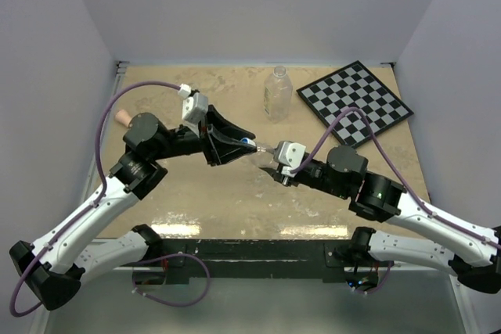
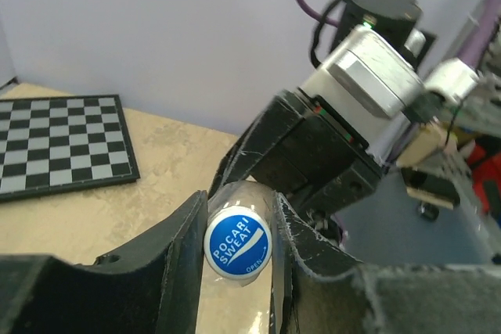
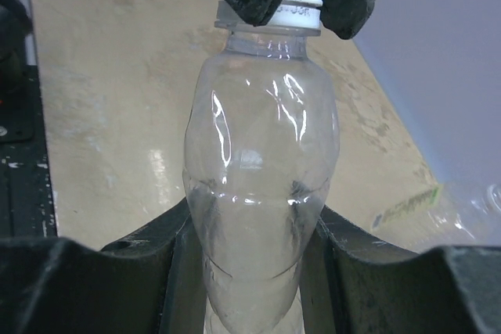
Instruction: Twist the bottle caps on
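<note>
Above the middle of the bench [image 1: 203, 193], your right gripper [image 3: 254, 228] is clamped around the body of the small clear plastic bottle [image 3: 262, 170]. Its long axis runs roughly level, neck towards your left gripper [image 2: 239, 213], which pinches the round blue-topped cap [image 2: 237, 242], printed POCARI SWEAT, on that neck.

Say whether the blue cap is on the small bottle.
On. The blue cap sits on the neck of the small bottle; tightness unclear.

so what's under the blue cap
The small bottle, its neck right below the blue cap, body clamped in the right gripper. The neck thread is hidden by the cap and the left gripper.
</note>
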Motion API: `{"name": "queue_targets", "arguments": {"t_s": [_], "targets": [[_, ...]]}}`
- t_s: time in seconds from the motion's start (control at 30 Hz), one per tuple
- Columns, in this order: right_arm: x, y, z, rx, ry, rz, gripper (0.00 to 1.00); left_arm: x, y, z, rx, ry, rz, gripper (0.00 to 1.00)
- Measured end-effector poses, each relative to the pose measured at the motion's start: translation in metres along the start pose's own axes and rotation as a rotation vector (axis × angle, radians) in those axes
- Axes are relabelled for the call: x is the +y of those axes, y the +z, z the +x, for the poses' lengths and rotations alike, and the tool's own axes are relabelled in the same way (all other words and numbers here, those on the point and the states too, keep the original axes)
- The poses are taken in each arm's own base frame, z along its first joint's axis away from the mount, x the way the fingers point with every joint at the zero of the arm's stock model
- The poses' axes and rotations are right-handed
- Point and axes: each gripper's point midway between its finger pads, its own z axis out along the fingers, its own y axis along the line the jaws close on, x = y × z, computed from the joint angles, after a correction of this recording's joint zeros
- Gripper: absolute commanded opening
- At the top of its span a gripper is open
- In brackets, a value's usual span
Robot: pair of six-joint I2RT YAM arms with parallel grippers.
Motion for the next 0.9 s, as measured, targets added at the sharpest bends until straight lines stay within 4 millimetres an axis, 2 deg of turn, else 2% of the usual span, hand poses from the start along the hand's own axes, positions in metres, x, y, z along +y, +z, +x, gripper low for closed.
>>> {"name": "queue_targets", "arguments": {"t_s": [0.2, 0.43, 0.5, 0.57, 0.6, 0.7, 0.9], "targets": [[0.019, -0.002, -0.013, -0.057, -0.004, -0.122, 0.00, -0.029, -0.005, -0.002, 0.053, 0.217, 0.194, 0.00], [0.040, 0.002, -0.009, -0.054, -0.009, -0.236, 0.00, -0.048, -0.018, 0.013, 0.095, 0.430, 0.354, 0.02], [0.043, 0.003, -0.008, -0.049, -0.009, -0.249, 0.00, -0.049, -0.020, 0.015, 0.101, 0.458, 0.360, 0.43], [0.043, 0.004, -0.007, -0.045, -0.007, -0.251, 0.00, -0.048, -0.021, 0.015, 0.102, 0.474, 0.349, 0.72], [0.043, 0.004, -0.007, -0.045, -0.007, -0.252, 0.00, -0.046, -0.021, 0.013, 0.096, 0.494, 0.336, 0.80], [0.046, 0.005, -0.010, -0.055, -0.004, -0.257, 0.00, -0.034, -0.020, 0.004, 0.073, 0.525, 0.235, 0.89], [0.036, 0.011, -0.009, -0.074, 0.017, -0.183, 0.00, -0.013, -0.035, -0.029, -0.035, 0.554, -0.039, 0.91]]}}
